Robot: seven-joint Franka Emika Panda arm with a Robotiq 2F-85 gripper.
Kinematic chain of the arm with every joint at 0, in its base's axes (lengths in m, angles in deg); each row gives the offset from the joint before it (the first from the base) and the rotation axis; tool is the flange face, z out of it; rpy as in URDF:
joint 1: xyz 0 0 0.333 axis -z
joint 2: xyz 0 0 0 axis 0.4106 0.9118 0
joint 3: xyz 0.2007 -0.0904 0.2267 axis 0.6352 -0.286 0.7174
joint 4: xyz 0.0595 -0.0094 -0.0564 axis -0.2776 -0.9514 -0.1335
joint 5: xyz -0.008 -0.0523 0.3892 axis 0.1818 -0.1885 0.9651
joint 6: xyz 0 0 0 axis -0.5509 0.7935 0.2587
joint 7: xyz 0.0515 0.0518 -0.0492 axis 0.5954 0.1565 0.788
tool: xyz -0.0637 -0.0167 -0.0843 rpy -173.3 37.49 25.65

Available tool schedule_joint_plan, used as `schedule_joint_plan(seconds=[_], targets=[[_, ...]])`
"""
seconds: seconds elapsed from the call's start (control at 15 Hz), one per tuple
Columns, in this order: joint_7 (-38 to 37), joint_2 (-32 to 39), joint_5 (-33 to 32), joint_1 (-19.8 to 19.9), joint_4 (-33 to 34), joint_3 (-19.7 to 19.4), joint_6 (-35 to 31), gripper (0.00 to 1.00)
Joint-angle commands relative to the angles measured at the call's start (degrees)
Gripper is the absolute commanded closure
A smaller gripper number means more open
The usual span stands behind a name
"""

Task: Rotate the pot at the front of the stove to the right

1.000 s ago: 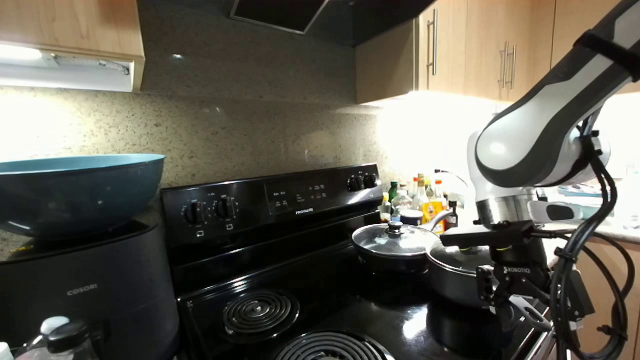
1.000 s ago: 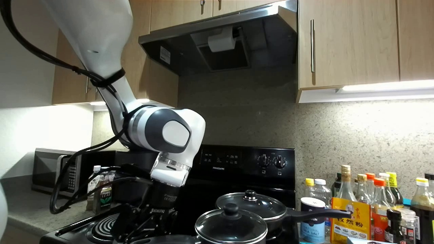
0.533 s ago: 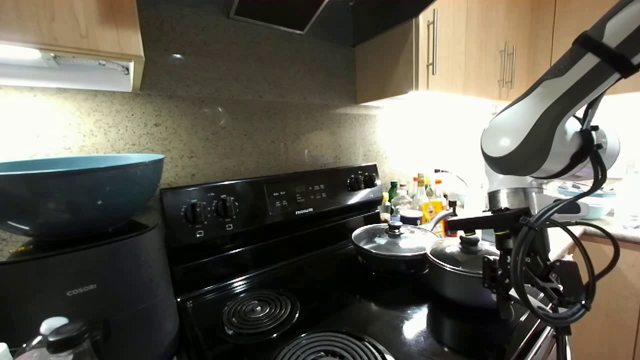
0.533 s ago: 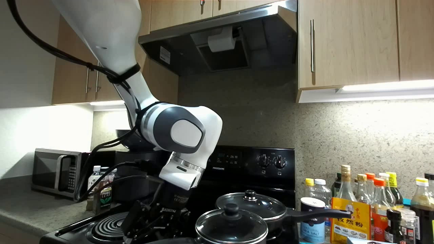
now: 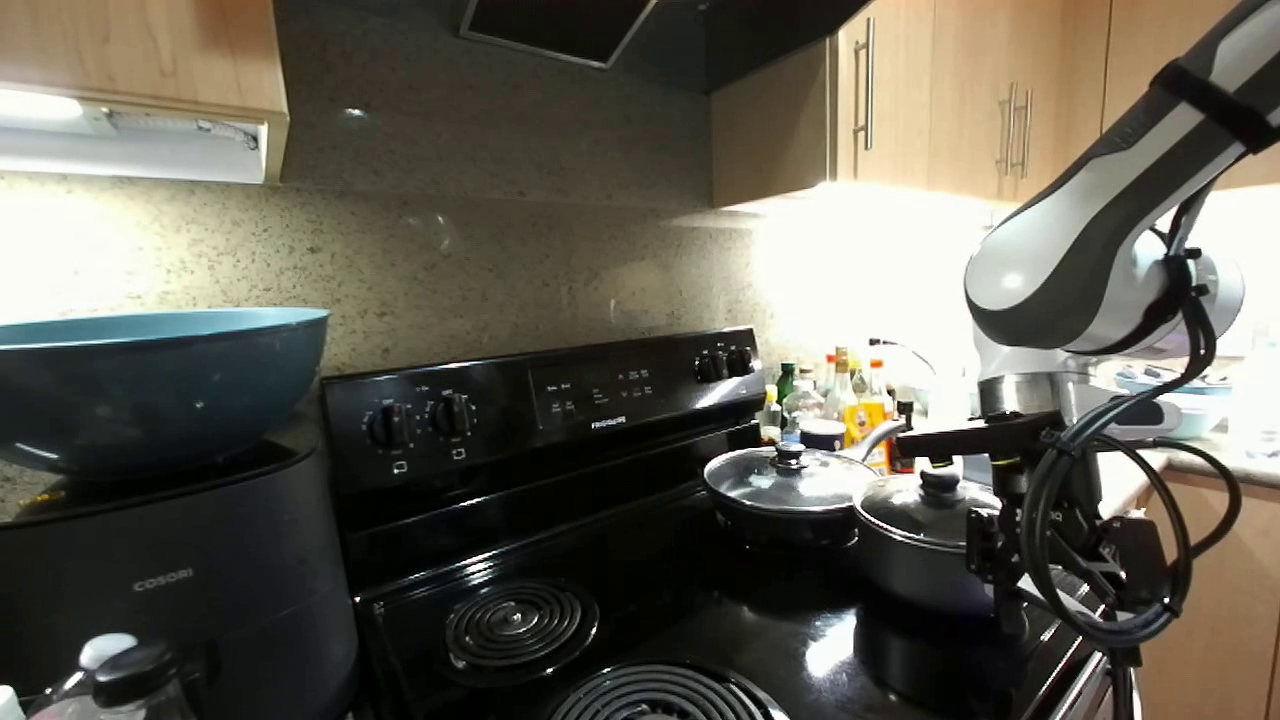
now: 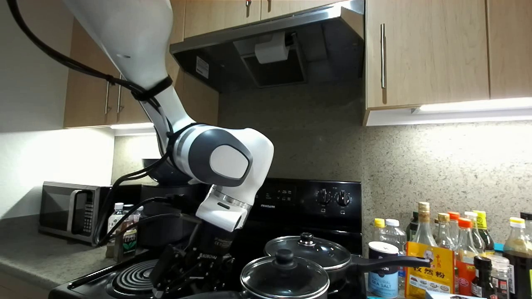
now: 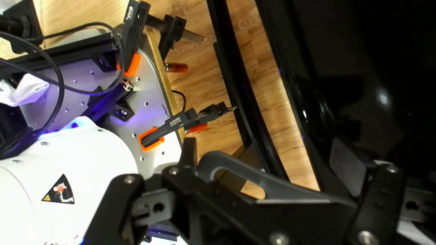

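The pot is deep and dark grey, with a glass lid and dark knob, on the front of the black stove. Its long handle points away from the pan. My gripper is open and straddles this handle, which shows between its two fingers in the wrist view. The left finger is close to the handle's looped end; whether it touches is unclear. The other finger pad stands apart on the stove side. In both exterior views the gripper is partly hidden by cables or its own body.
A shallower lidded pan stands right behind the pot. Bottles and a salt canister stand beside the stove. The oven's black handle bar runs below the stove edge. An air fryer bears a blue bowl.
The arm has shifted right in both exterior views, mostly in the earlier half second, and its cable loop has swung. The pot's handle shows slightly lower in an exterior view.
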Motion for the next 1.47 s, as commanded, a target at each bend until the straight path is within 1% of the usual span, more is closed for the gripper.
schedule_joint_plan(seconds=[0.0,0.27,0.4,0.53,0.67,0.87,0.93,1.13,1.4], targets=[[1.52,0.95,-1.6,-1.26,2.19,2.84,2.24,0.0],[0.96,2.34,-4.52,-3.67,6.24,6.44,4.7,0.0],[2.32,3.82,-8.33,-3.68,8.25,7.18,4.54,0.0],[7.68,5.49,-11.88,-3.61,9.6,6.34,3.63,0.0],[14.13,7.73,-13.68,-3.48,10.84,5.14,1.54,0.0],[22.85,11.96,-12.1,-3.35,13.6,3.13,0.27,0.0],[24.54,13.07,-12.02,-3.4,14.52,2.88,0.3,0.0],[25.59,14.4,-12.83,-4.03,16.8,3.28,1.68,0.0],[24.09,14.03,-13.19,-5.17,18.06,4.26,2.2,0.0]])
